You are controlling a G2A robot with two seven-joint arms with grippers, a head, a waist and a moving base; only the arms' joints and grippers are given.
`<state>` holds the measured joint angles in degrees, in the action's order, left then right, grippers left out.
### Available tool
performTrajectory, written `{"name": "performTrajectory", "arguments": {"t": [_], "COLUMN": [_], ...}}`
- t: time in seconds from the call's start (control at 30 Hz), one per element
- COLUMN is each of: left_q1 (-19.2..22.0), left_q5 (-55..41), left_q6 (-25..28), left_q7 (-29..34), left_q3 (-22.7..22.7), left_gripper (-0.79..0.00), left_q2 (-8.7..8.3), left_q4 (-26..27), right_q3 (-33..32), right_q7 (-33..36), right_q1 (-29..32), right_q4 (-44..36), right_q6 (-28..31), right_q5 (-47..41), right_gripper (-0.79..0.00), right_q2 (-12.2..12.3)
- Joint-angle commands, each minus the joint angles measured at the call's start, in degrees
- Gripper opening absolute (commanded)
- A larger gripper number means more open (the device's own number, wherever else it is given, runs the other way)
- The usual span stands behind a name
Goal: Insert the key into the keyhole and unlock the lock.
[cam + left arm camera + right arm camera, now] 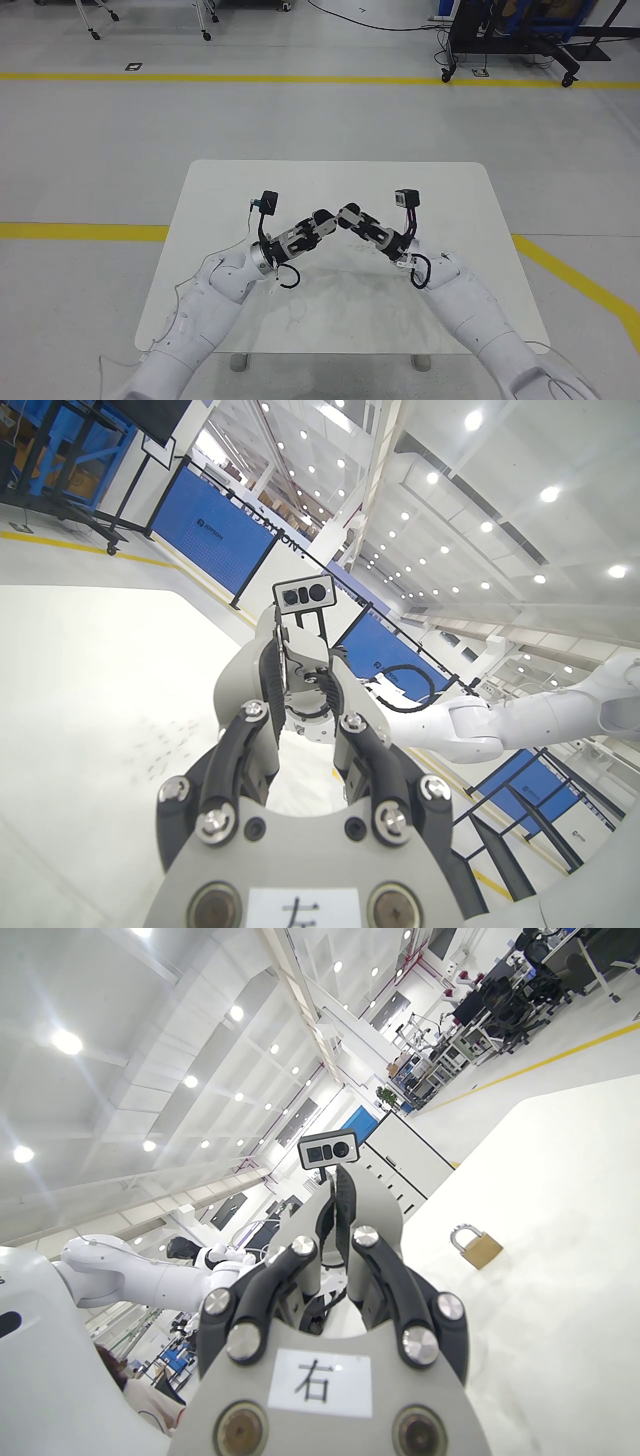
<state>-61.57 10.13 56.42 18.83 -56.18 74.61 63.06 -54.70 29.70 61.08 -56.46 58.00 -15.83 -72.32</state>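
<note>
The two arms meet tip to tip above the middle of the white counter (250, 190), the left pincer (322, 221) facing the right pincer (350, 215) and very near to it. In its own wrist view the left pincer (303, 650) stands partly open, with a clear gap between the ribbed pads (271, 677). I see nothing gripped between them, only the body of the other pincer behind. The right pincer (334, 1184) has its fingers pressed almost together. If a key is pinched between its pads I cannot tell, because they cover that place. The padlock (477, 1248) lies flat on the counter (550, 1153), apart from both pincers and lower than them. It has a brass body, and its steel shackle looks closed. The keyhole is not turned toward the camera. In my judgement the task is in an early step: the lock is not opened, and the arms seem to be arranging or passing something small between them, well above the lock. The next move, I think, calls for one pincer to hold the padlock firm with the keyhole free. The other pincer must then bring the key in line with the slot, push it straight in, and turn. A small error of angle could make the key slip.
</note>
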Motion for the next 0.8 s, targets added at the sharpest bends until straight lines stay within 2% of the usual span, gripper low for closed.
{"name": "performTrajectory", "arguments": {"t": [0.0,0.03,0.07,0.43,0.47,0.5,0.53,0.77], "left_q1": [0.1,0.1,0.1,-0.1,-0.1,-0.2,-0.2,-0.3], "left_q5": [0.5,0.7,1.1,3.5,3.9,4.1,4.3,3.4], "left_q6": [-0.2,-0.3,-0.4,-1.4,-1.4,-1.3,-1.3,-1.5], "left_q7": [0.2,0.3,0.3,-1.2,-1.4,-1.5,-1.7,-1.4], "left_q3": [0.0,0.0,0.0,-0.5,-0.6,-0.5,-0.6,-0.5], "left_gripper": [-0.683,-0.751,-0.779,-0.785,-0.785,-0.785,-0.785,-0.785], "left_q2": [-0.03,-0.04,-0.06,-0.16,-0.16,-0.16,-0.16,-0.20], "left_q4": [0.1,0.1,0.1,0.6,0.6,0.7,0.7,0.6], "right_q3": [0.0,-0.1,-0.1,-0.8,-0.7,-0.7,-0.7,-0.7], "right_q7": [0.4,0.5,0.7,1.5,2.1,2.3,2.2,2.2], "right_q1": [0.0,0.0,0.0,0.3,0.3,0.2,0.2,0.2], "right_q4": [-0.1,-0.1,-0.2,-0.1,0.0,0.1,0.3,0.3], "right_q6": [0.0,0.0,0.0,0.0,0.0,0.0,0.0,0.0], "right_q5": [-0.2,-0.2,-0.2,0.9,1.6,2.2,2.5,2.5], "right_gripper": [-0.785,-0.785,-0.785,-0.785,-0.717,-0.083,0.000,0.000], "right_q2": [0.0,0.0,0.0,-0.1,-0.1,-0.1,-0.1,-0.1]}}
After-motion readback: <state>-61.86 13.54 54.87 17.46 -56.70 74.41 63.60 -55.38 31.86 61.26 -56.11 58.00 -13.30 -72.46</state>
